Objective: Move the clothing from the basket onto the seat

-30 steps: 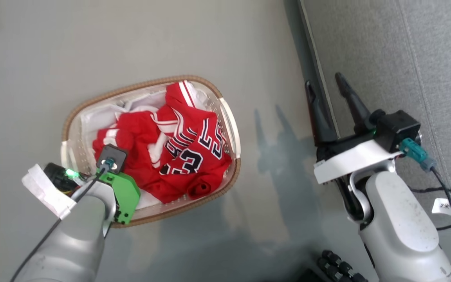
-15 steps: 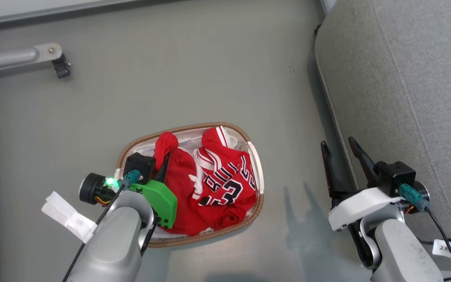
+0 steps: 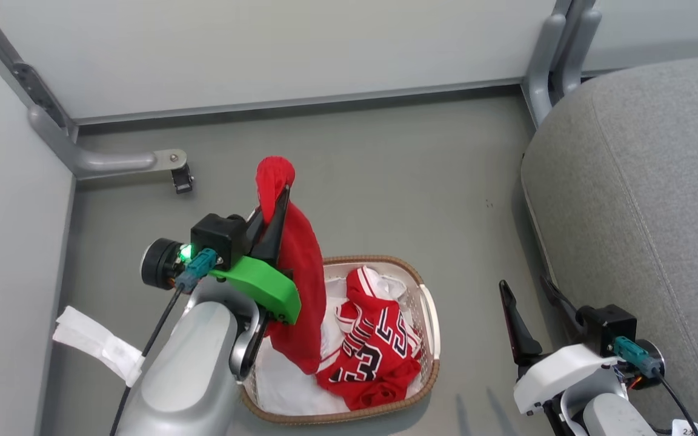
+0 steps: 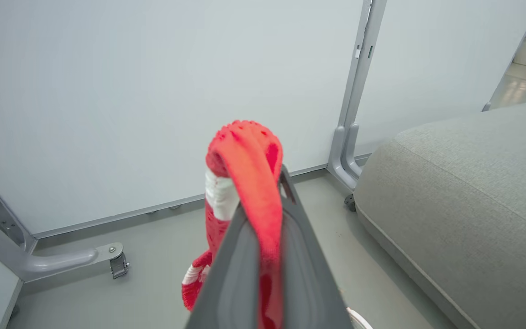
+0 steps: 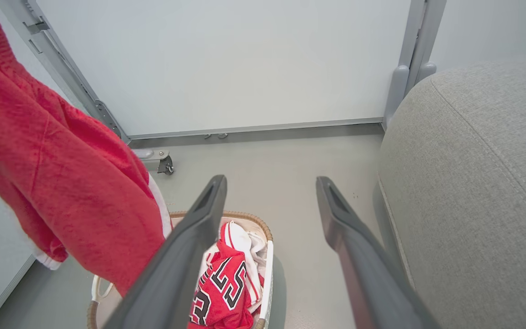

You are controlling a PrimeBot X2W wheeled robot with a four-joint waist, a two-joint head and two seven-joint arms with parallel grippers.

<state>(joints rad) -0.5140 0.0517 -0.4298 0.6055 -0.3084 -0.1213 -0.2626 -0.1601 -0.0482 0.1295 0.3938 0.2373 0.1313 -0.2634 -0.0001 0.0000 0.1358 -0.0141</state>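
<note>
Two red garments make up the clothing, and they are apart. The left gripper (image 3: 276,203) has its fingers clamped together on a fold of the shorts (image 3: 300,272) and holds them above the basket (image 3: 432,330). The fold bulges over the fingertips, and the rest of the fabric hangs straight down past the green wrist bracket (image 3: 264,290). In the left wrist view a white stripe shows on the bunched cloth just beside the fingers. The lower hem of the shorts hangs over the left part of the basket, above the white cloth liner (image 3: 282,378); whether it touches the liner I cannot tell.

The basketball jersey (image 3: 376,354) lies crumpled inside the basket against its right rim, black-and-white lettering and numbers facing up. The basket stands on the grey floor (image 3: 385,181), near the left edge of the seat (image 3: 646,200) but apart from it.

The right gripper (image 3: 526,286) hovers high over the floor between the basket and the seat's edge, its two dark fingers spread wide with nothing between them. Nothing red lies on the seat. A partition foot with a caster (image 3: 180,178) stands on the floor beyond the basket.
</note>
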